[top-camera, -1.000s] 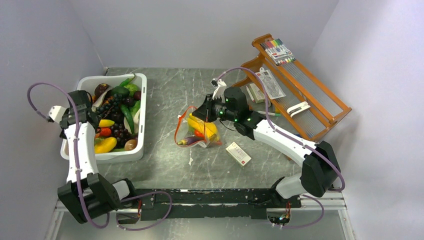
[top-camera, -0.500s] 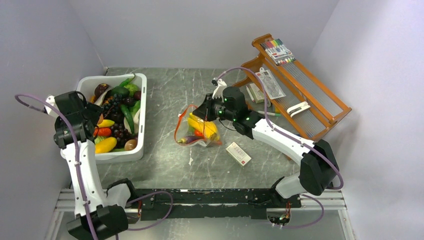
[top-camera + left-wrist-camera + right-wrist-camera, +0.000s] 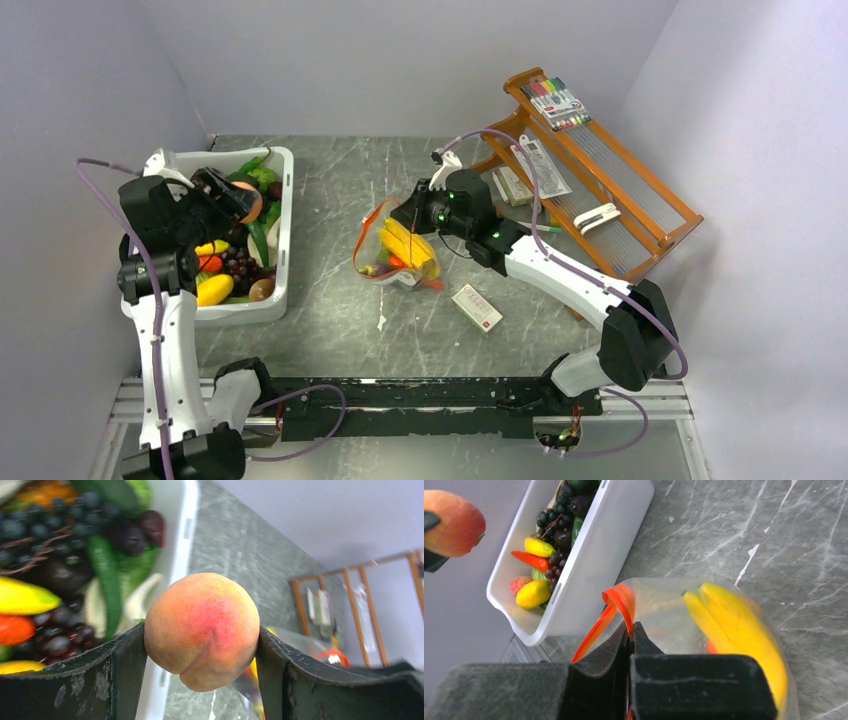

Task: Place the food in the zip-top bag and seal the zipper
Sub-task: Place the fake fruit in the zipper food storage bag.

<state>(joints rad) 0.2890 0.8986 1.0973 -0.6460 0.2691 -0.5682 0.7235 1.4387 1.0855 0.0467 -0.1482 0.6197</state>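
Between the left gripper's (image 3: 200, 650) two fingers sat one peach (image 3: 201, 625), the only piece of food that either gripper carried. I counted one zip-top bag (image 3: 664, 605), one white tub (image 3: 594, 565) and one small white-and-red box (image 3: 477, 307), which lay on the table (image 3: 724, 530) beside the right forearm. Inside the bag I could make out one yellow banana (image 3: 734, 625) with two fingers. Something red showed beneath it that I could not name. Through the right wrist camera the tub showed two yellow pieces, one orange carrot (image 3: 530, 560) and a cluster of dark grapes (image 3: 551, 522). The rest was too crowded to count.

The left gripper stood wide apart, a pad pressed on each side of the peach, holding it in the air with the tub below. The right gripper (image 3: 630, 632) was pinched fully closed on the zipper's red-orange strip at the bag's mouth, and held that edge up.

From the right fingers the zipper's red-orange strip bowed out in an open loop, so the mouth faced the tub and the left gripper. The banana lay to the right of those fingers, its long axis slanting away from the mouth into the pouch. The peach's cleft end pointed down, back between the left fingers, with its blush turned to the wrist camera.
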